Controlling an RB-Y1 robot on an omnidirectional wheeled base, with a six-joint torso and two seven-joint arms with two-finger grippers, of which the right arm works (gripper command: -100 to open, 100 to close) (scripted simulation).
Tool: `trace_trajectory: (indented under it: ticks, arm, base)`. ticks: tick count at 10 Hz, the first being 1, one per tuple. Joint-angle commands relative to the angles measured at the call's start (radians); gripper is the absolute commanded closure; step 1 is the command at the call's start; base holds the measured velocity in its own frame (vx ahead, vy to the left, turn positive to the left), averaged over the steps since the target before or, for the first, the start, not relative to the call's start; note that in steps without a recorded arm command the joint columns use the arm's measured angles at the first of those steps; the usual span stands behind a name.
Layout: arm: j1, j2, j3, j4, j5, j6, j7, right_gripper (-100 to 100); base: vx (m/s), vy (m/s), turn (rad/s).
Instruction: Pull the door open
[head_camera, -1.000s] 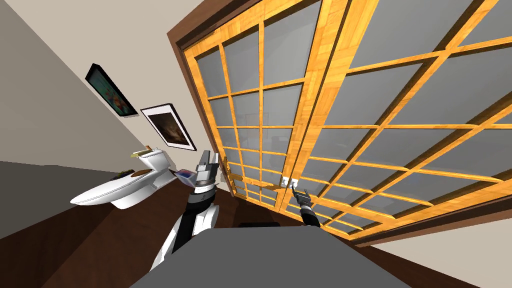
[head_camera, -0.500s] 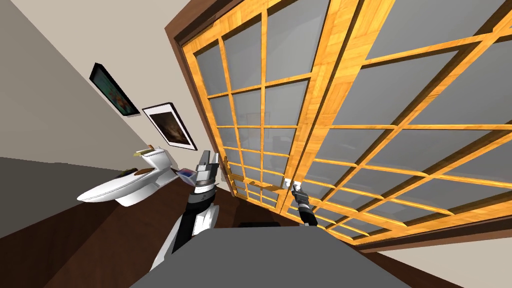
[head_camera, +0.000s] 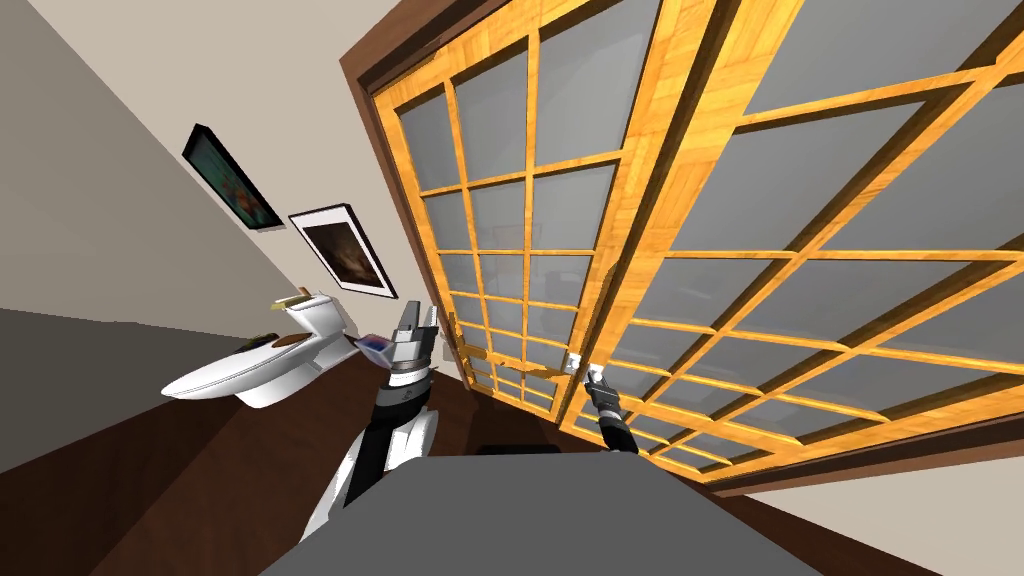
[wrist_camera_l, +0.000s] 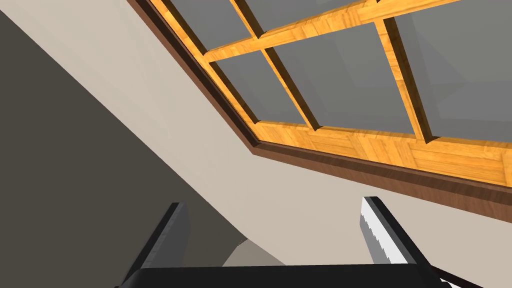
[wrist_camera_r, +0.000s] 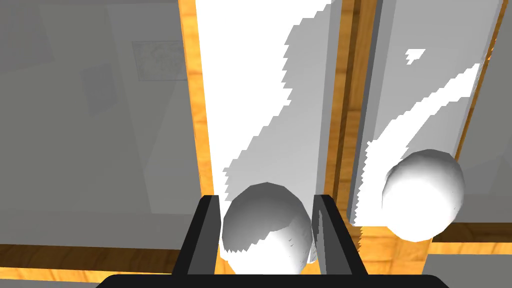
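Where the two leaves of the wooden lattice door (head_camera: 650, 150) meet, the right gripper (wrist_camera_r: 266, 200) is clamped on a white round knob (wrist_camera_r: 262, 230), a finger pressing each side. A second knob (wrist_camera_r: 424, 192) sits just beside it on the neighbouring leaf. The left gripper (head_camera: 418, 318) hangs in front of the wall left of the door, fingers spread apart. Further left, a white toilet (head_camera: 250, 375) stands near two framed pictures (head_camera: 340, 250).
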Motion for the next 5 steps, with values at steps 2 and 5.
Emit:
trace_trajectory:
  ticks: [2,5]
  arm:
    - [0.028,-0.020,-0.009,0.033,-0.024,-0.002,-0.013,100]
    - [0.055,-0.034,0.000,0.036,-0.050,-0.006,-0.038,100]
  base:
    - [-0.147,0.031,-0.032]
    - [-0.171,0.036,-0.055]
